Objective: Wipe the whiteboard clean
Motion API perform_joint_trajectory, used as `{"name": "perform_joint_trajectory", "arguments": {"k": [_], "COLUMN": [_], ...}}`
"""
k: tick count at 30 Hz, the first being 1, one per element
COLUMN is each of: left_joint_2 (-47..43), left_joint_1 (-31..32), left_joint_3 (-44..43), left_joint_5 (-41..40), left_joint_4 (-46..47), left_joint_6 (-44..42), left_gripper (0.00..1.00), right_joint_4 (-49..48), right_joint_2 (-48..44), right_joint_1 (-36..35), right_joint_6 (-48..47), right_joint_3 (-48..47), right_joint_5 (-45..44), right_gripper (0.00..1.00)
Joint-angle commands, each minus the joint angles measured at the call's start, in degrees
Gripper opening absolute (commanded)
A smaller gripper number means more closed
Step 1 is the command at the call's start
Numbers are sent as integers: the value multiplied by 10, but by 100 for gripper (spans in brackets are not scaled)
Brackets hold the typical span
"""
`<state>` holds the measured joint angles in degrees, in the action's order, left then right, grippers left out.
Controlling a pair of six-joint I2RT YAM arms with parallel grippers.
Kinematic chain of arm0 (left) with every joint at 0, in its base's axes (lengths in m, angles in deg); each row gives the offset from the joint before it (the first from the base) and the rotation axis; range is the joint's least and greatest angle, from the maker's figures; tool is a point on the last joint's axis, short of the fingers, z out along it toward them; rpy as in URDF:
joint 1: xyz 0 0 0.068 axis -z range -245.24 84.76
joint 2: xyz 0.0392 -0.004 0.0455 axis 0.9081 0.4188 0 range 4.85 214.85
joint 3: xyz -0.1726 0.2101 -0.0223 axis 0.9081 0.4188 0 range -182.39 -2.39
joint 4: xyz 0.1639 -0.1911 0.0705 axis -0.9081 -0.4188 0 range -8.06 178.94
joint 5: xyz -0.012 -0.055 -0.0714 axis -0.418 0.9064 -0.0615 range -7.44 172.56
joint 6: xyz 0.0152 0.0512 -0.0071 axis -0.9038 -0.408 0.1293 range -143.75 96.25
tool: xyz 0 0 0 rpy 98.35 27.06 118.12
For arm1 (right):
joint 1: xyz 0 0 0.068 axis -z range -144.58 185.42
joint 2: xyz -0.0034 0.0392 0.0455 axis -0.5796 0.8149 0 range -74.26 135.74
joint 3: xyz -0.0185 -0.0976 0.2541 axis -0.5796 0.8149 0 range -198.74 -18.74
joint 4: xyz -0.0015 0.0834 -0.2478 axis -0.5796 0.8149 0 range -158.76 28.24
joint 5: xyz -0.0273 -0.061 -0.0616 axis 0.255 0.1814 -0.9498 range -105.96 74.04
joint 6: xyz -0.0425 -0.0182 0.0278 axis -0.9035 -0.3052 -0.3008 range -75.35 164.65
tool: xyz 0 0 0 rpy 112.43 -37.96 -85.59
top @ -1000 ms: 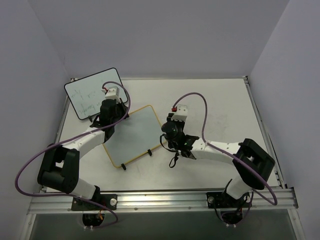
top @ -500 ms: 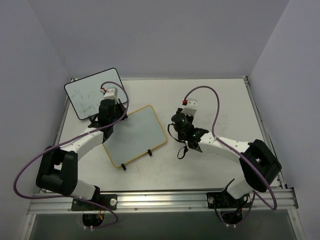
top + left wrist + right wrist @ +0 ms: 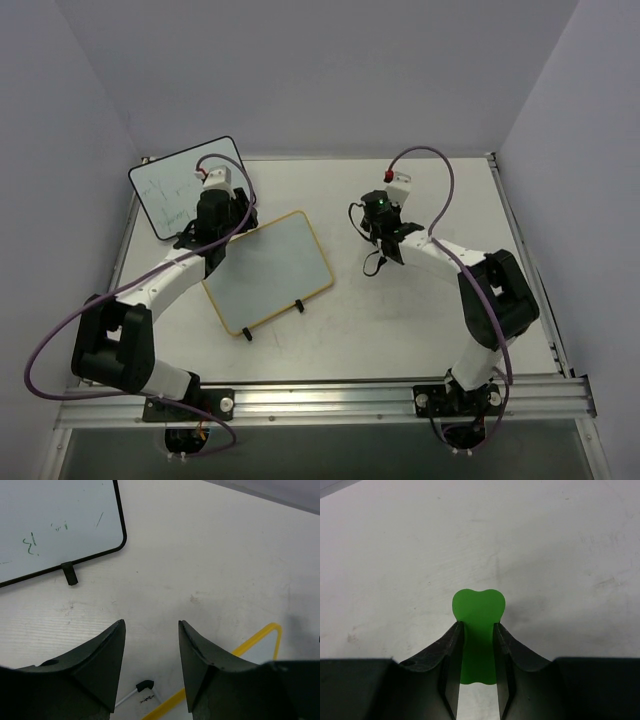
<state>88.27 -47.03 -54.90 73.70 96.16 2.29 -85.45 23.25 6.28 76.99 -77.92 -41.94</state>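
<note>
The whiteboard (image 3: 268, 270), yellow-framed and looking clean, lies flat left of the table's middle, with two black clip feet on its near edge. Its yellow frame (image 3: 257, 639) shows at the lower right of the left wrist view. My left gripper (image 3: 220, 222) hangs over the board's far left corner, open and empty (image 3: 151, 626). My right gripper (image 3: 380, 222) is well to the right of the board, apart from it. It is shut (image 3: 478, 626) on a flat green eraser (image 3: 478, 607), held just above the bare table.
A black-framed whiteboard (image 3: 185, 185) with green scribbles stands at the back left and also shows in the left wrist view (image 3: 55, 525). A small black clip (image 3: 145, 685) lies below the left fingers. Metal rails edge the table (image 3: 450, 300).
My right gripper has moved from beside the whiteboard's right edge to the back right, carrying the green eraser. My left gripper shifted slightly toward the back.
</note>
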Motion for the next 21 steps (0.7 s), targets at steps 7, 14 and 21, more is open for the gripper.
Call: {"name": "perform_joint_trajectory", "arguments": {"k": [7, 14, 21], "left_joint_2": [-43, -95, -123], "left_joint_1": [-5, 1, 5], "left_joint_3": [-31, -17, 2], "left_joint_5": [0, 31, 37], "left_joint_4": [-16, -44, -46], "left_joint_6": [16, 22, 22], "left_gripper": [56, 57, 58], "right_joint_4": [60, 86, 83], "right_joint_2": [111, 171, 184], "right_joint_1": [99, 134, 142], "right_joint_6": [-16, -19, -28], "right_joint_3": [-117, -163, -166], "right_joint_5": [80, 76, 83], "right_gripper": [14, 26, 57]}}
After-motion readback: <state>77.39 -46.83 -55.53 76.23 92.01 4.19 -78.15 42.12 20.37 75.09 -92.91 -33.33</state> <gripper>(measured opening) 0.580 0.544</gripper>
